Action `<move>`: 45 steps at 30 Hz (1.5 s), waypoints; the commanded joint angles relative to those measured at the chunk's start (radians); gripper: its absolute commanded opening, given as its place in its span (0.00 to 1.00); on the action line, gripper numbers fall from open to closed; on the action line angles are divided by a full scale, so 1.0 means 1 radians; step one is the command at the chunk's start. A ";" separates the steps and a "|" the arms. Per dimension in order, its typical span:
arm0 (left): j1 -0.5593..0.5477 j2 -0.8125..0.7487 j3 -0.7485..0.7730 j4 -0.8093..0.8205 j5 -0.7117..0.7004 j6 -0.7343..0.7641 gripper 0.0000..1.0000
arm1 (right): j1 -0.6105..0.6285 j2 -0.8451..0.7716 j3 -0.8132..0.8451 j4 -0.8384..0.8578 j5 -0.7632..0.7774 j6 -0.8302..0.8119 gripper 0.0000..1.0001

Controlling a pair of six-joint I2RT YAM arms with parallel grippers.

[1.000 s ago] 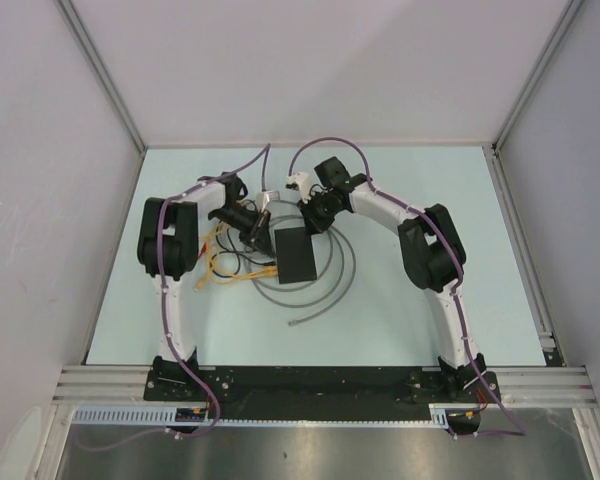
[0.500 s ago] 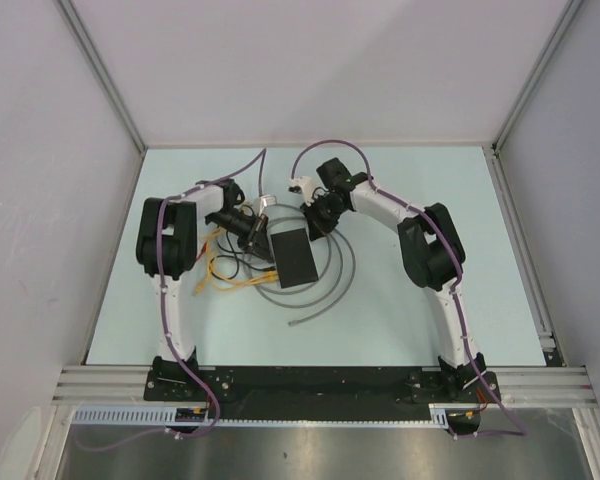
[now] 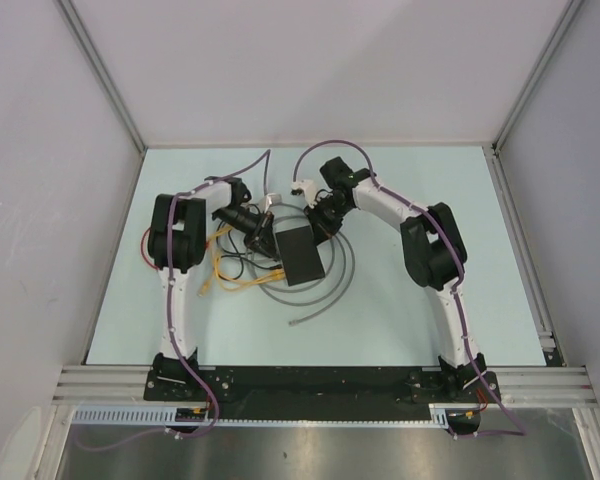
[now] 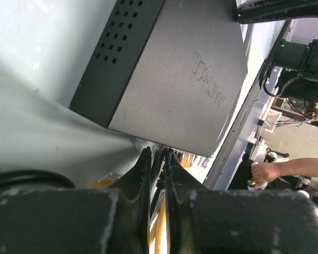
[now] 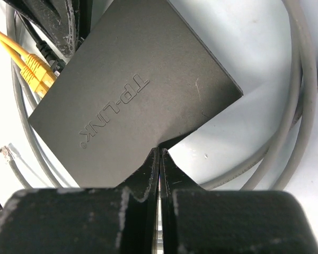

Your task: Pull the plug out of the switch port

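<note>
The black TP-LINK switch (image 3: pixel 300 253) lies flat mid-table, slightly askew. It fills the left wrist view (image 4: pixel 175 79) and the right wrist view (image 5: pixel 132 95). My left gripper (image 3: pixel 265 236) is at the switch's left edge. Its fingers (image 4: pixel 144 169) are nearly closed on a black cable and plug (image 5: pixel 45 53) that enters the ports there; the port itself is hidden. My right gripper (image 3: pixel 318 223) is shut and empty (image 5: pixel 159 151), its tips touching the switch's far corner.
Two yellow plugs (image 5: pixel 34 71) sit in ports beside the black one, and their cables (image 3: pixel 225 275) trail left. A grey cable (image 3: pixel 345 270) loops around the switch, with its loose end (image 3: pixel 296 323) in front. Side walls enclose the table.
The switch has slid and turned a little to the right. The left arm has folded and followed it right. The right gripper has stayed at the switch's far corner.
</note>
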 commanded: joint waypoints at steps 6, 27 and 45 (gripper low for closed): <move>-0.080 0.045 0.044 0.112 -0.020 -0.017 0.00 | 0.015 -0.046 0.019 -0.043 -0.048 -0.015 0.00; -0.058 0.025 0.045 0.092 -0.081 0.000 0.00 | 0.033 0.026 -0.129 0.040 0.081 -0.035 0.00; -0.050 -0.072 -0.132 0.041 -0.127 0.078 0.00 | 0.033 0.034 -0.160 0.054 0.130 -0.042 0.00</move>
